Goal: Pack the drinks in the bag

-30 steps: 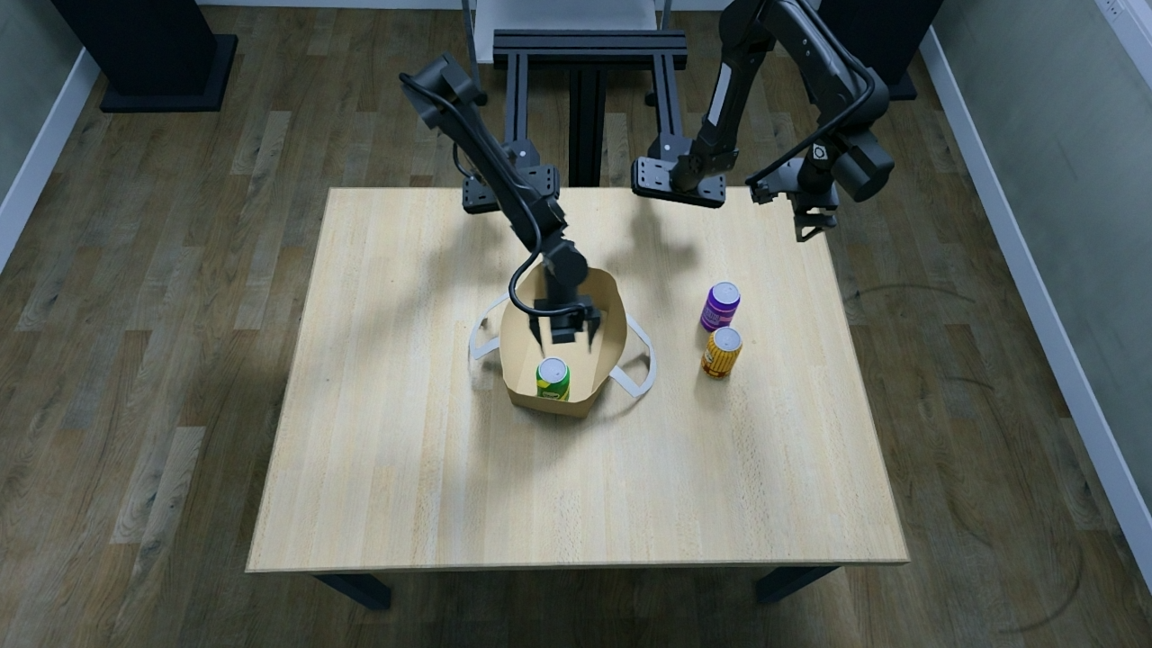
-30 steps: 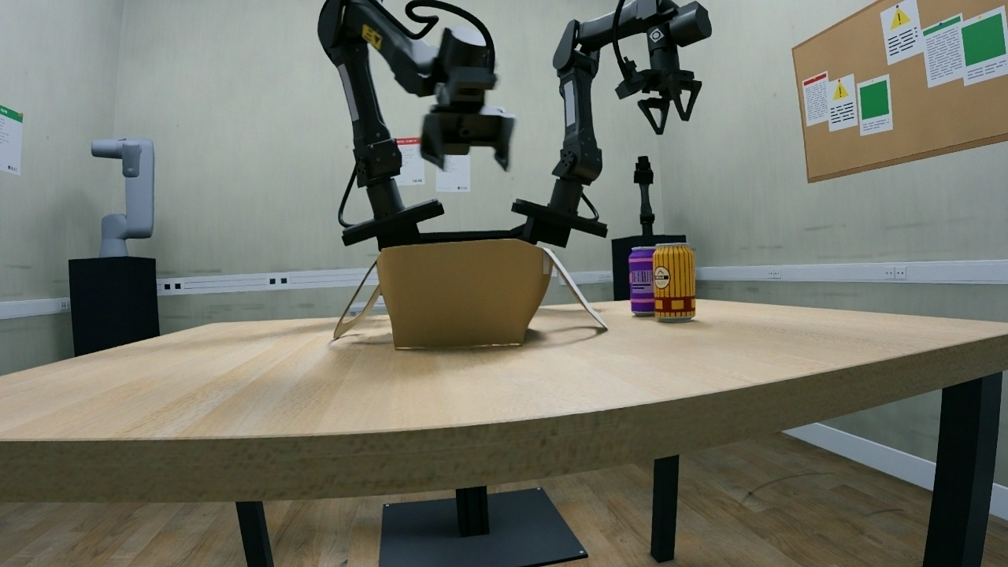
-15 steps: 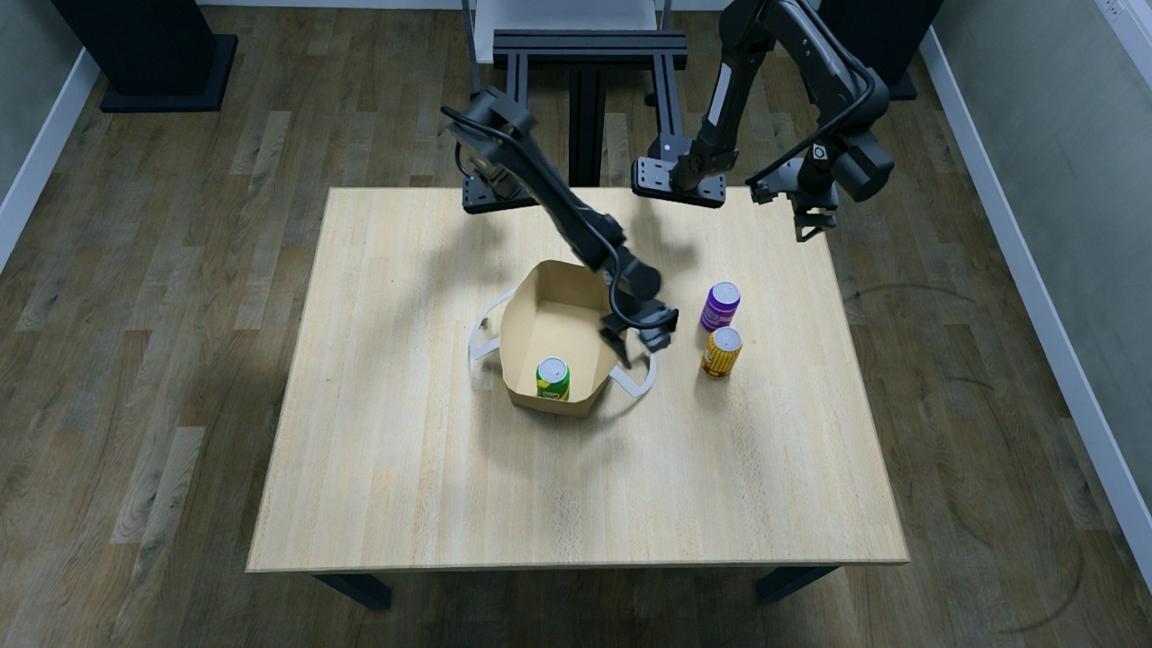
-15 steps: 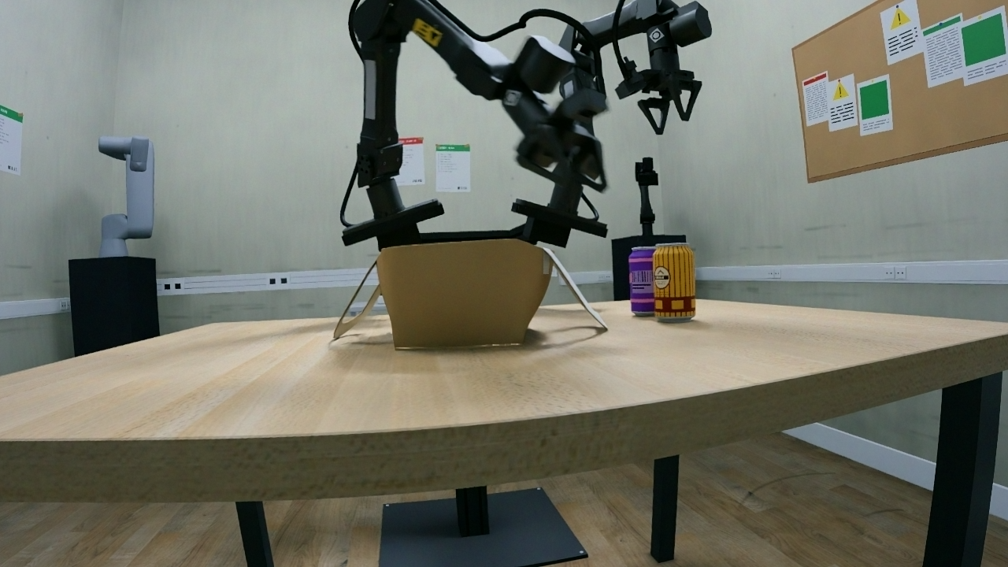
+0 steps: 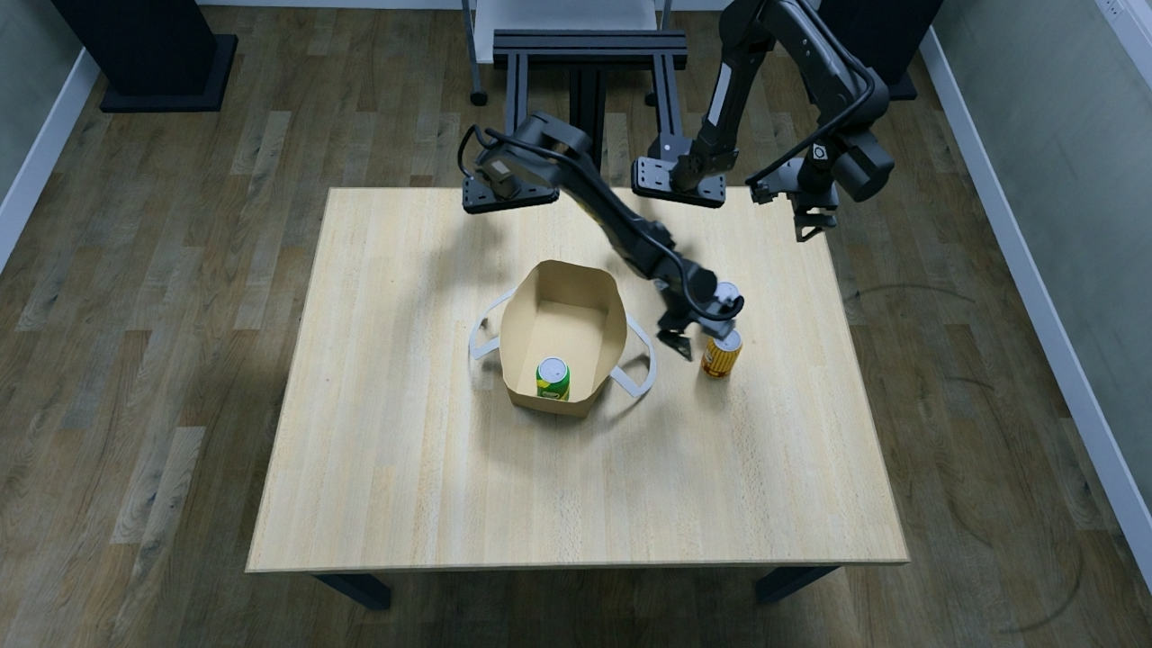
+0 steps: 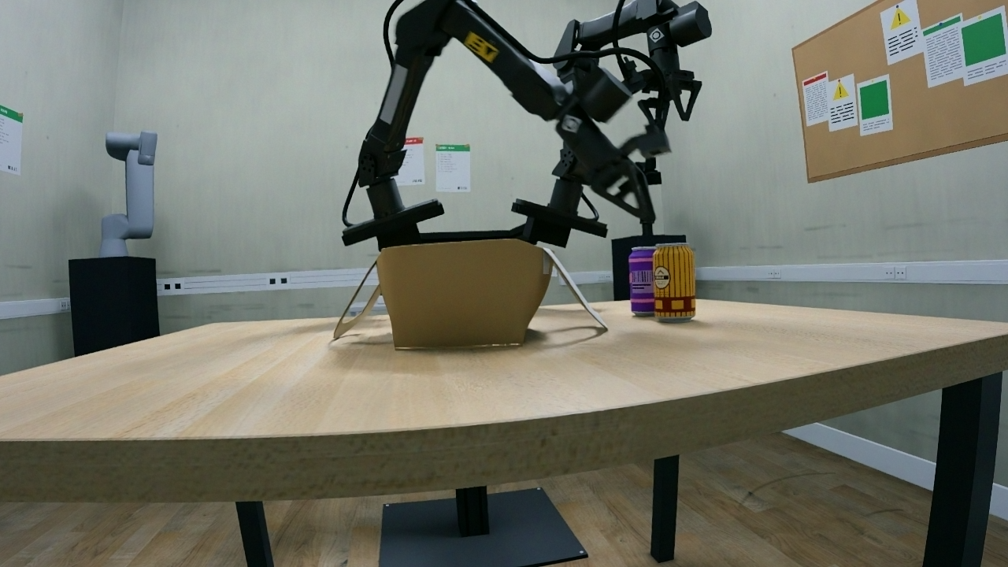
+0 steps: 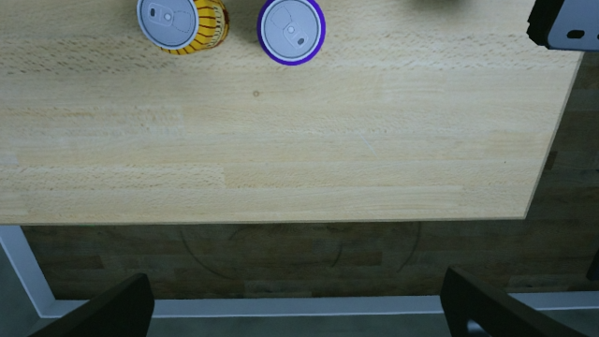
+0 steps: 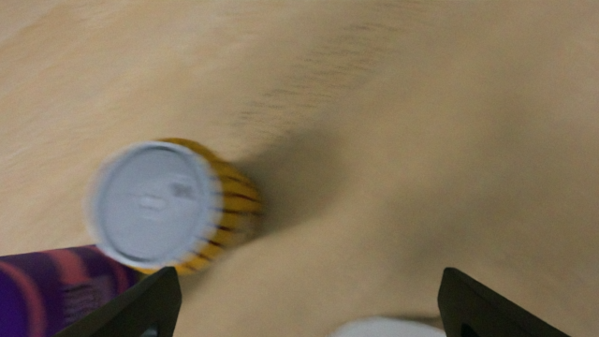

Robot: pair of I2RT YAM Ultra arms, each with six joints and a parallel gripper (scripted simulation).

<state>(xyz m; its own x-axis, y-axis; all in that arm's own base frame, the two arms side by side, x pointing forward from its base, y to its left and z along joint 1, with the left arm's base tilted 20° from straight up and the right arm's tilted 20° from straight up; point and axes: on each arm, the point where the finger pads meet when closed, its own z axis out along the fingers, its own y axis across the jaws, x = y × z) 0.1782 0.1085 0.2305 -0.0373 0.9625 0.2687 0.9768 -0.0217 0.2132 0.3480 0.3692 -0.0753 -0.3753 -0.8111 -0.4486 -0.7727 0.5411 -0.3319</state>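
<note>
1. There is a wooden table (image 5: 483,499) (image 6: 457,394) (image 7: 281,164) (image 8: 374,117); dark legs are under it.
2. The floor (image 5: 161,322) (image 6: 810,507) (image 7: 281,262) is of brown boards, with some thin curved marks.
3. A white stand (image 5: 563,14) is partly visible at the top edge of the top view.
4. On the wall hangs a brown notice board (image 6: 916,134), carrying several papers.
5. Two other papers hang near each other on the back wall; one (image 6: 452,168) has a green top.
6. A black box (image 5: 157,48) (image 6: 113,306) supports a grey machine (image 6: 139,190).
7. Wall sockets (image 6: 900,272) are in a pale strip.

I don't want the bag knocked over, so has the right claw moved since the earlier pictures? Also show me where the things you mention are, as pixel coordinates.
Yes. In the top view, the right claw (image 5: 704,339) (image 6: 651,177) (image 8: 308,282) has moved away from the bag (image 5: 573,282) (image 6: 461,296), toward the yellow can (image 5: 721,358) (image 6: 674,283) (image 7: 211,28) (image 8: 154,201).
</note>
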